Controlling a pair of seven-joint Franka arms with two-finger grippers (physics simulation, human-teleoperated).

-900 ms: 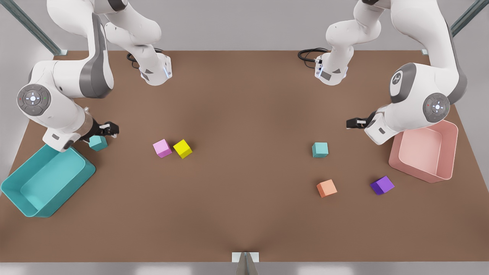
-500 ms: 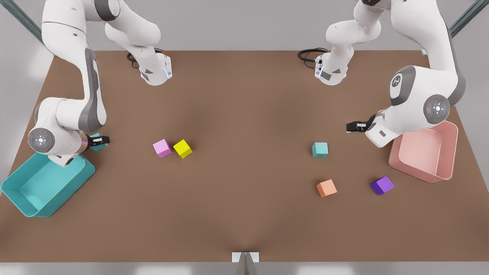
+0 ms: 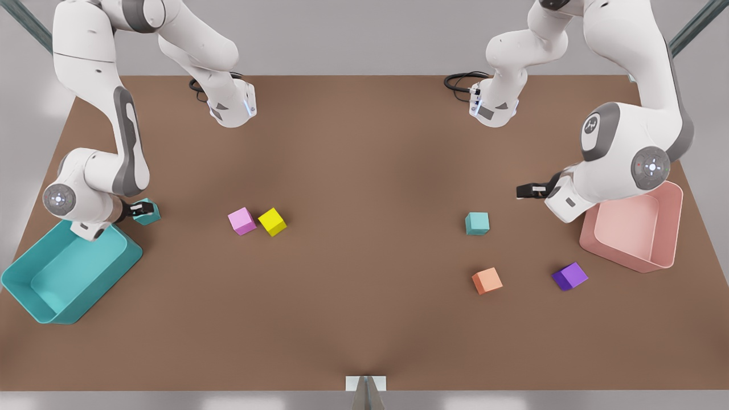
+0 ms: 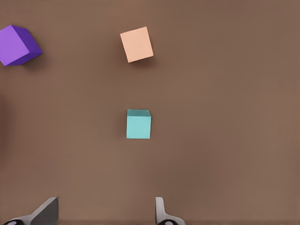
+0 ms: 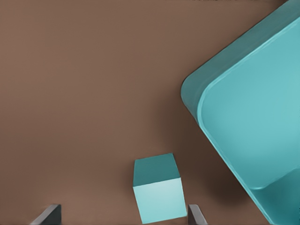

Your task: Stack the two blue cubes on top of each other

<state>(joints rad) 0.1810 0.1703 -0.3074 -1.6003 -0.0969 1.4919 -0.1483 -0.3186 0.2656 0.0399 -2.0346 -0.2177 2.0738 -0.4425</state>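
Since the earlier frame, your right tool (image 3: 140, 210) has dropped lower, fingers spread wide either side of one blue cube (image 3: 149, 212) beside the teal bin (image 3: 68, 273). Your left tool (image 3: 527, 189) waits open, near the other blue cube (image 3: 477, 223) on the tabletop (image 3: 364, 296).

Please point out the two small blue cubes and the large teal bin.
Small matte blue cube near the teal bin (image 5: 157, 194): right wrist view, lit side face.
Second small matte blue cube (image 4: 138, 127): left wrist view, top face.
Large teal bin (image 3: 20, 296): front view, outer rim.
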